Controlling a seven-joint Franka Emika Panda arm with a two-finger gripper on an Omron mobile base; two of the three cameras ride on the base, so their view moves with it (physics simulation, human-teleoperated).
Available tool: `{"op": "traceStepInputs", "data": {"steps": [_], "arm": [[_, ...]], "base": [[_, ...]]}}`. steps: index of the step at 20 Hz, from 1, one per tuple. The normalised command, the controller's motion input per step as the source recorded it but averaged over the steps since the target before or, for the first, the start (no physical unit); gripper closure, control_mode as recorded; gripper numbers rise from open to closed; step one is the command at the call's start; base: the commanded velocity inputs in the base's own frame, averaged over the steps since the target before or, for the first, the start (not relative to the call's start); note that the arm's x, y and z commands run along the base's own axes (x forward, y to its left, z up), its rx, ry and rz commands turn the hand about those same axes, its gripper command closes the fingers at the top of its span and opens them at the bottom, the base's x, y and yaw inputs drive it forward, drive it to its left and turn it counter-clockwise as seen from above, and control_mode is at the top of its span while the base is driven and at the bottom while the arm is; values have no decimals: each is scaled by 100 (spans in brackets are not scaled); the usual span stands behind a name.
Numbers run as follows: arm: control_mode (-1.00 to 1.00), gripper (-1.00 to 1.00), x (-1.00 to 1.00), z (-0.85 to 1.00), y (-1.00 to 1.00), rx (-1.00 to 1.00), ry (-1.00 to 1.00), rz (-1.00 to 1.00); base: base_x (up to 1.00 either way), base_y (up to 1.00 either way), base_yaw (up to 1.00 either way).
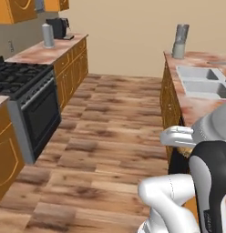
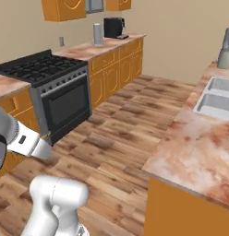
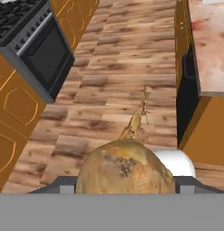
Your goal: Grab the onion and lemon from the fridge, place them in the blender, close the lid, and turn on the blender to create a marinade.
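The tan-brown papery onion (image 3: 125, 168) with its thin stem tip sits clamped between the two dark fingers of the gripper (image 3: 126, 182), over the wooden plank floor (image 3: 118, 85); the grey translucent blender (image 1: 180, 41) stands far off on the mottled pink counter (image 1: 197, 104) beyond the steel sink (image 1: 203, 81); I'd carry the bulb level, keep the squeeze steady, and approach the jar from above

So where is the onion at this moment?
The onion sits at the bottom centre of the hand view, held in the gripper, above the wooden floor between the oven and the counter.
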Motion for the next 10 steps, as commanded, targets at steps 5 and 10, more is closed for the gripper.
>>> {"op": "traceStepInputs", "data": {"steps": [5,10], "arm": [[100,100,0,0,0,0,0,0],[100,100,0,0,0,0,0,0]], "base": [[80,96,-55],[87,80,-55]]}}
